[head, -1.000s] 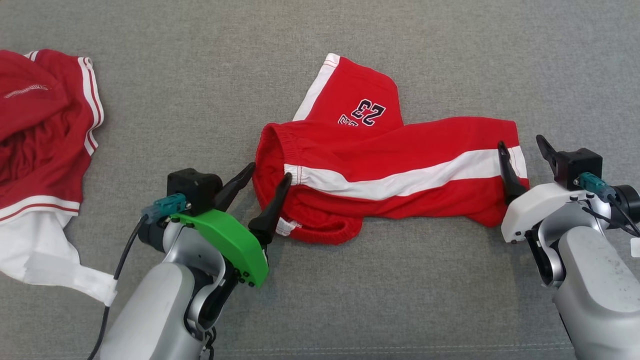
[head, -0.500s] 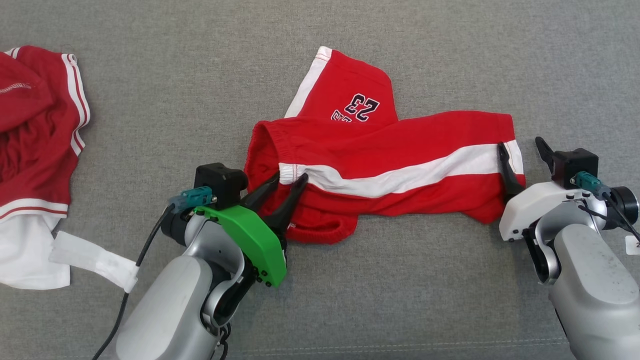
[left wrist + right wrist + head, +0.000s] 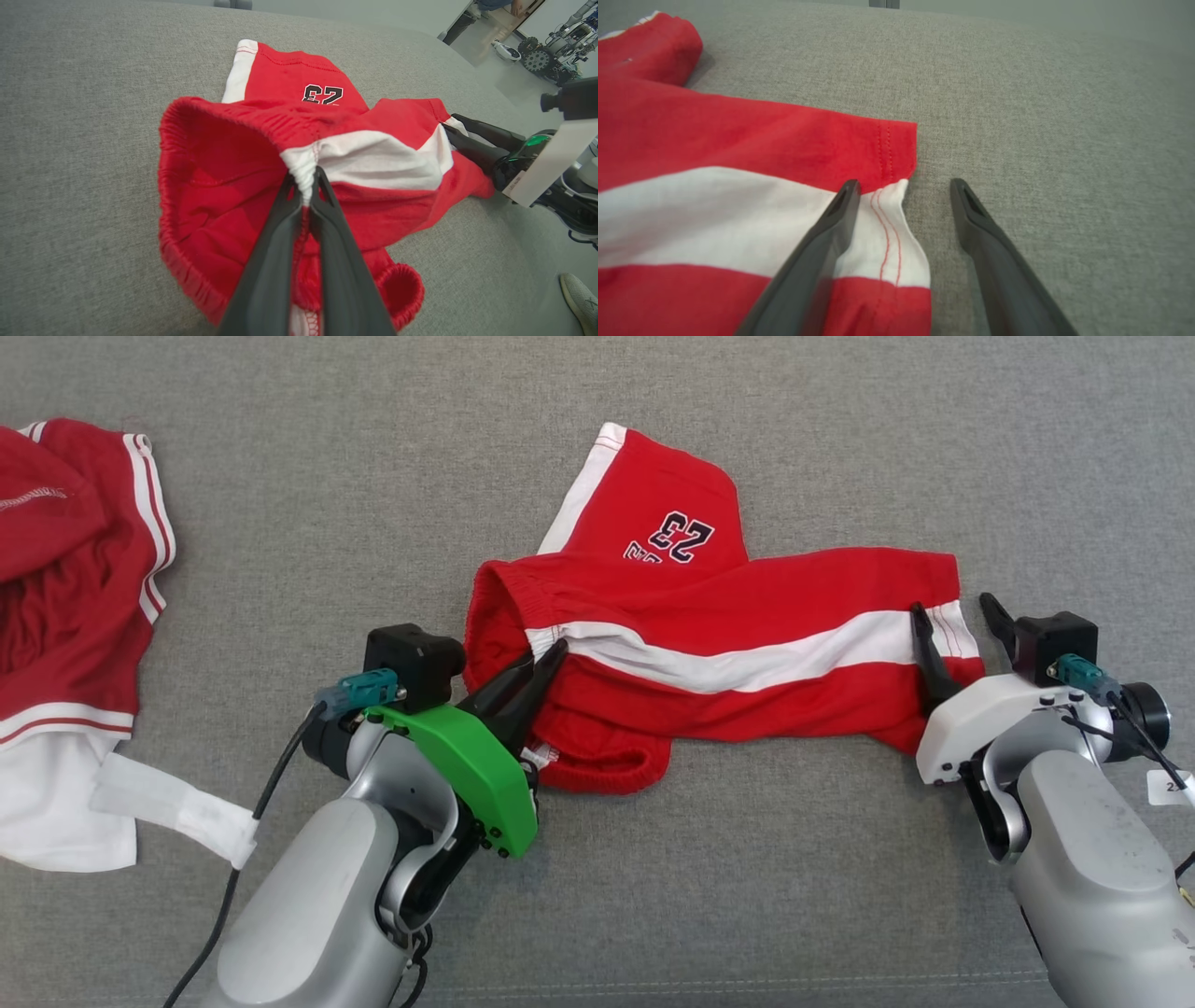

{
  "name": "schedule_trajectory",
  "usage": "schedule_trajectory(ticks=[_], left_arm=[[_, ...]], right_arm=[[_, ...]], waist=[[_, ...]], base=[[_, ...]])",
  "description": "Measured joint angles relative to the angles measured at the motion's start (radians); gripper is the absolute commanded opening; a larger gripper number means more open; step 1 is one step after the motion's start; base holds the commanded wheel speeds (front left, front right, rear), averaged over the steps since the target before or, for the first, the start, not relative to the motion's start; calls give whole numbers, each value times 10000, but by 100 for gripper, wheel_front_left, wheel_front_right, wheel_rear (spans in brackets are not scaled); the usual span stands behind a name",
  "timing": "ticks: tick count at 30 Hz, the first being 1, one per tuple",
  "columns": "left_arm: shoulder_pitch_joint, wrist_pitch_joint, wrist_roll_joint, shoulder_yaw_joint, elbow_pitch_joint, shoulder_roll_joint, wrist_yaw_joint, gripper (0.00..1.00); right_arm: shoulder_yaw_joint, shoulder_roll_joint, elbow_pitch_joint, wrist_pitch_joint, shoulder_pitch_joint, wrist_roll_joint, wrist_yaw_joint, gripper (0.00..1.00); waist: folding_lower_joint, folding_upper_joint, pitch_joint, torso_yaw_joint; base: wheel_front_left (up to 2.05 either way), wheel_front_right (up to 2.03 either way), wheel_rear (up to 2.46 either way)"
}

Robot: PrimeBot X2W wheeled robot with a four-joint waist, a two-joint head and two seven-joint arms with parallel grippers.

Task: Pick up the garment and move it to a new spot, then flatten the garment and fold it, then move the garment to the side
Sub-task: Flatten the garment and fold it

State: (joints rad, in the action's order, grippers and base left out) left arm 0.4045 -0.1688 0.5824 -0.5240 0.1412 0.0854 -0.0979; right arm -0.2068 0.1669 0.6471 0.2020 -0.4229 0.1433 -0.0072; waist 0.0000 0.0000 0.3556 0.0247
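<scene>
Red shorts (image 3: 794, 607), waistband edge (image 3: 303, 172) in left pincer (image 3: 549, 651)

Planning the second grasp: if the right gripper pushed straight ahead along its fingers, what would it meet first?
Likely the leg hem of the red shorts, which lies between the open jaws of the right gripper; past it, gray upholstery. Depth is unclear.
</scene>
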Motion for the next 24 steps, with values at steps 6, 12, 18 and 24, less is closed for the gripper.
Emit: schedule_trajectory(ticks=[6, 12, 18, 24], left_arm=[[4, 117, 40, 58, 115, 10, -2, 0], [0, 201, 113, 73, 178, 27, -2, 4], [0, 203, 115, 65, 203, 27, -4, 5], [0, 203, 128, 44, 238, 15, -35, 4]], right_arm=[[-146, -142, 33, 96, 17, 161, 326, 100], [-136, -138, 54, 176, 227, 276, 424, 100], [-40, -121, 82, 178, 286, 383, 514, 85], [-40, -100, 232, 173, 273, 481, 692, 8]], waist=[[0, 0, -129, -89], [0, 0, -265, -218], [0, 0, -337, -292], [0, 0, -331, -300]], base=[[0, 0, 0], [0, 0, 0], [0, 0, 0], [0, 0, 0]])
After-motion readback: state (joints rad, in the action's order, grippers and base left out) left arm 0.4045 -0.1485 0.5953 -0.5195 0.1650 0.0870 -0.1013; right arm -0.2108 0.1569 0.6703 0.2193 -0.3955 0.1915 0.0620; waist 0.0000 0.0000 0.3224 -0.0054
